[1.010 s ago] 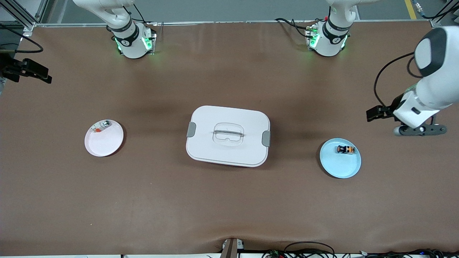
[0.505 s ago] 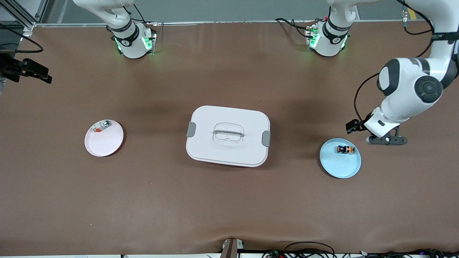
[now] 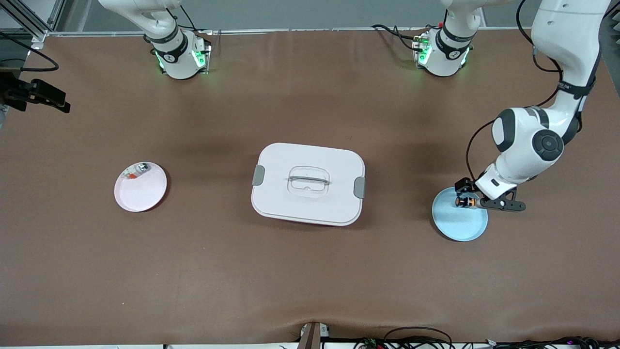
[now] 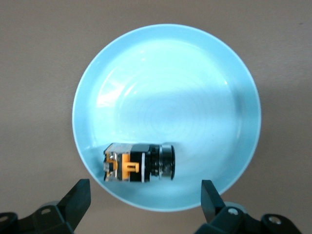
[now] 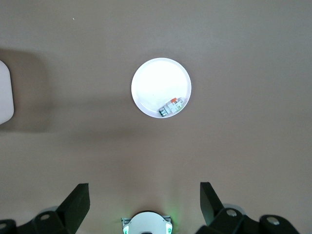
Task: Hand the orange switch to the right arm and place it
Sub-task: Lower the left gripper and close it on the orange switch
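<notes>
Front view: orange switch (image 3: 465,200) half-hidden under left pincer (image 3: 484,203); right pincer at upper left edge

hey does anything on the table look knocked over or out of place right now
Only one thing: the orange switch lies on its side near the rim of the blue plate, not upright. The open left gripper hovers over it. The right gripper waits, open, high above the pink plate.

Left arm bent down at the right of the frame, elbow high, wrist angled toward lower left. Left gripper (image 3: 472,202) low at right of centre, fingers (image 4: 80,197) spread wide apart, nothing between them. Right arm raised out of the frame at upper left, waiting. Right gripper (image 5: 144,200) high above the tabletop, fingers (image 5: 78,199) likewise spread.
</notes>
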### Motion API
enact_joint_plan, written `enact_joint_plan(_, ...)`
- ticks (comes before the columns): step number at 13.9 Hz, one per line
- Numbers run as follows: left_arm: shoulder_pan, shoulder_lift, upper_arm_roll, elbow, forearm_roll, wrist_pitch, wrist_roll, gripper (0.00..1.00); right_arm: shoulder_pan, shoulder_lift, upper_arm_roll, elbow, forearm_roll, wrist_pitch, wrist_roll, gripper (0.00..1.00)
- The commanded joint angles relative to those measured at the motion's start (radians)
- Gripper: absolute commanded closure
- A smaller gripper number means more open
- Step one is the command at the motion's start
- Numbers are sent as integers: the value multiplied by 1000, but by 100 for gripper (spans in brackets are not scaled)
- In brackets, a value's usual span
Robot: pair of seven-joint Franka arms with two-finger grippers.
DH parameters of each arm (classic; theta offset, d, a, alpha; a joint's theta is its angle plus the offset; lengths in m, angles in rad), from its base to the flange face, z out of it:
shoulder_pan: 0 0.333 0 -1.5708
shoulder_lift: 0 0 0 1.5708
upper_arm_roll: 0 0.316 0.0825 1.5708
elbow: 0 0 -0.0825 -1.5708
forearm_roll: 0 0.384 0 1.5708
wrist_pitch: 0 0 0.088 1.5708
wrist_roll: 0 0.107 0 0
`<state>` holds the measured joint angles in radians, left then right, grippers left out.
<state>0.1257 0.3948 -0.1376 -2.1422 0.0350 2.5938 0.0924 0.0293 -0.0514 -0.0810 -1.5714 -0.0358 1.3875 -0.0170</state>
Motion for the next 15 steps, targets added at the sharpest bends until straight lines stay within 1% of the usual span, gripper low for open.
enact_joint_plan(1,5,24,0,33,5,5,17,0,11,-4,-3,5,8,-8,0,0)
enact_joint_plan(3,6,42,0,50,25,3,15,0,11,-4,-3,5,8,-10,2,0)
enact_joint_plan(6,12,61,-2,61,26,9,15,0,9,-4,-3,8,10,-7,5,0)
enact_joint_plan(11,11,119,-2,100,26,11,15,0,9,-1,-3,8,8,-4,5,0)
enact_joint_plan(14,14,133,-2,102,26,11,15,0,11,-1,-2,8,8,-8,6,0)
enact_joint_plan(15,14,137,0,102,26,11,15,5,12,-1,-2,8,8,-7,6,0)
